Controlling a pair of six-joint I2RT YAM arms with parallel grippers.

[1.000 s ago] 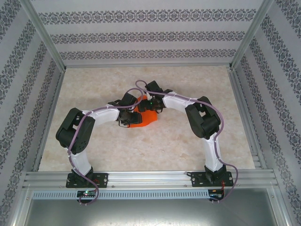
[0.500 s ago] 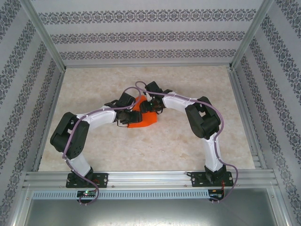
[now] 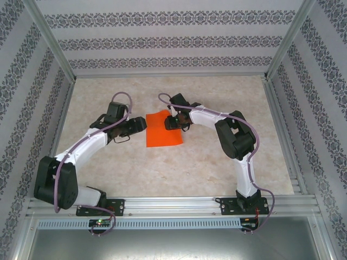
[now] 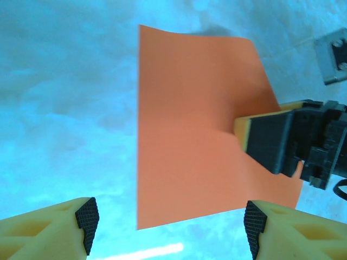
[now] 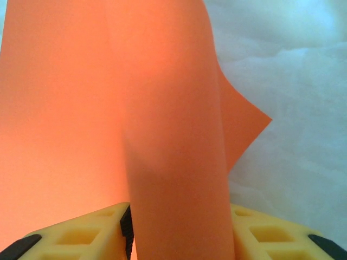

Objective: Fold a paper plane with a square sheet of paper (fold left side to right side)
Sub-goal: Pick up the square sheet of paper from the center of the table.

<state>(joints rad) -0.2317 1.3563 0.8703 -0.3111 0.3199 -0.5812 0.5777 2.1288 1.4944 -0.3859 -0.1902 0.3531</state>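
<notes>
Stock at the fold: one sheet, two grippers

Enclosure (image 3: 173,40), patterned walls on three sides, holds your table (image 3: 217,168) and all items below.

- Square sheet of paper (image 3: 160,132) (image 4: 190,124) (image 5: 70,97): count one, bright orange. It lies on the table just ahead of your left fingertips and reaches between your right fingers.
- Left gripper (image 3: 142,124) (image 4: 171,219): count one. Its jaws are wide with nothing between them, and it stands just clear of the sheet's nearest edge.
- Right gripper (image 3: 172,122) (image 4: 271,138) (image 5: 179,227): count one. Its jaws are narrowed on a raised ridge of the sheet, and both fingers touch it.

Hard to make out: the edge under your right gripper is covered. The ridge is cut off at the wrist camera's lower border. You cannot tell whether it is one layer or two.
</notes>
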